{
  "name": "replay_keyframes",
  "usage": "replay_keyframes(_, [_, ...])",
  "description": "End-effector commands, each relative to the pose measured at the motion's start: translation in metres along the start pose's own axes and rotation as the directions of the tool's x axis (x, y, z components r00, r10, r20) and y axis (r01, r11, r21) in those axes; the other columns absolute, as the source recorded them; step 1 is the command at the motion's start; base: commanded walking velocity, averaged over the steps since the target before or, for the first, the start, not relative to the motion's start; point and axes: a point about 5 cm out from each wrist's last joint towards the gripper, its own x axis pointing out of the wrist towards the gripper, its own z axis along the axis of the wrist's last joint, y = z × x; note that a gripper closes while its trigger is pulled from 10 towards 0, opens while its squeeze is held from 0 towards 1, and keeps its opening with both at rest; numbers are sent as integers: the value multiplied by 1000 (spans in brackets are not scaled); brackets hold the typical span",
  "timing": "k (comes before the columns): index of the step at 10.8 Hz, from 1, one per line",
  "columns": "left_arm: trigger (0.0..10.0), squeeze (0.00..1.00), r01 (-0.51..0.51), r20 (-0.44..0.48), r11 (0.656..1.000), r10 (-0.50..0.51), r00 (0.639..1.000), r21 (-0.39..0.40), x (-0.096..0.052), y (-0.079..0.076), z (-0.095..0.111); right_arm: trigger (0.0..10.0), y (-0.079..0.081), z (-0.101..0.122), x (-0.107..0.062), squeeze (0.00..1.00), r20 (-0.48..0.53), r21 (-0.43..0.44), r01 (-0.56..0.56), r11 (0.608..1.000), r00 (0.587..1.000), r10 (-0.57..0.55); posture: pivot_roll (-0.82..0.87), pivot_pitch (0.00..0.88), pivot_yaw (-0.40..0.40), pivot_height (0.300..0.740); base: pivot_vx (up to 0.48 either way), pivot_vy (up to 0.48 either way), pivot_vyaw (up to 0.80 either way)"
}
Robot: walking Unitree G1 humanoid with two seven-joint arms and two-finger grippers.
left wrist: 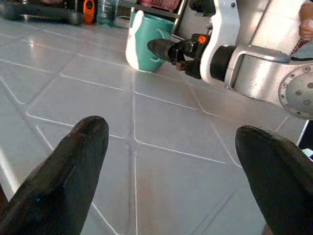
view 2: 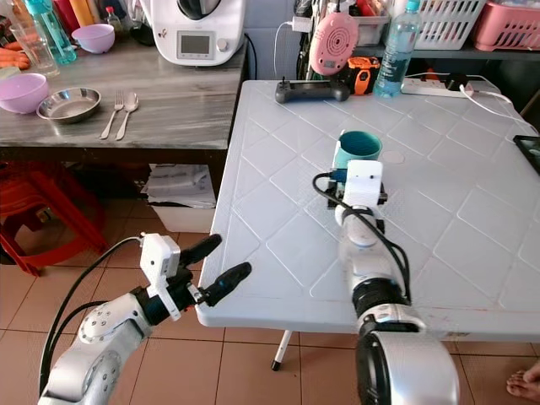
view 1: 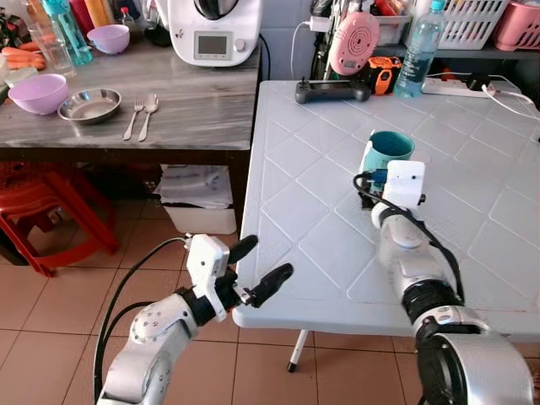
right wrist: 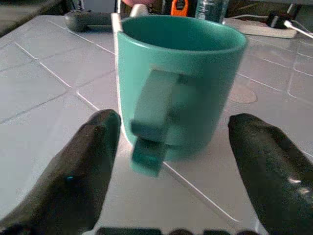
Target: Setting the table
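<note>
Right hand (right wrist: pixel 168 161) hovers over the white surface (view 1: pixel 472 228) with its two black fingers spread wide, just in front of the green mug (right wrist: pixel 178 83). The mug stands upright, empty, its handle pointing at the hand. From the head views, the wrist hides the mug's lower part. Left hand (view 1: pixel 257 268) hangs spread at the surface's near corner, holding nothing. Behind the mug lie a black controller (view 1: pixel 331 89) and a water bottle (view 1: pixel 418 49). On the wooden surface (view 1: pixel 194 110) rest a fork (view 1: pixel 133 118), spoon (view 1: pixel 148 114), metal dish (view 1: pixel 89 105) and purple bowl (view 1: pixel 38 93).
</note>
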Motion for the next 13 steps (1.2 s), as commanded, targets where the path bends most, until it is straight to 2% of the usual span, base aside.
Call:
replay_keyframes(1, [10000,0,16,-12,1000,-16,1000,6,1,0,0,549,-1,3,2,0,4,-3,-2,1000,1000,2,78,66,1,740,0,0,0])
replay_keyframes(6, [10000,0,-77,31,996,75,997,52,4,7,5,1020,-5,5,4,0,12,-19,7,1000,1000,-7,82,59,3,740,0,0,0])
replay_keyframes(7, [10000,0,-78,31,996,76,997,53,4,7,6,745,-6,6,4,0,14,-21,9,1000,1000,-9,82,59,3,740,0,0,0])
replay_keyframes(9, [10000,0,-85,32,994,83,996,63,6,8,6,1176,-8,6,5,0,17,-27,14,1000,1000,-13,80,59,6,740,0,0,0])
replay_keyframes(10, [10000,0,-85,32,994,84,996,65,6,8,6,1098,-8,6,5,0,17,-28,14,1000,1000,-14,80,59,6,740,0,0,0])
replay_keyframes(11, [10000,0,-88,32,994,86,996,68,6,8,5,0,-9,6,5,0,19,-31,14,999,1000,-13,80,59,6,740,0,0,0])
replay_keyframes(13, [10000,0,-94,29,993,92,995,69,6,8,4,0,-9,6,5,0,19,-32,12,999,1000,-11,80,59,6,740,0,0,0])
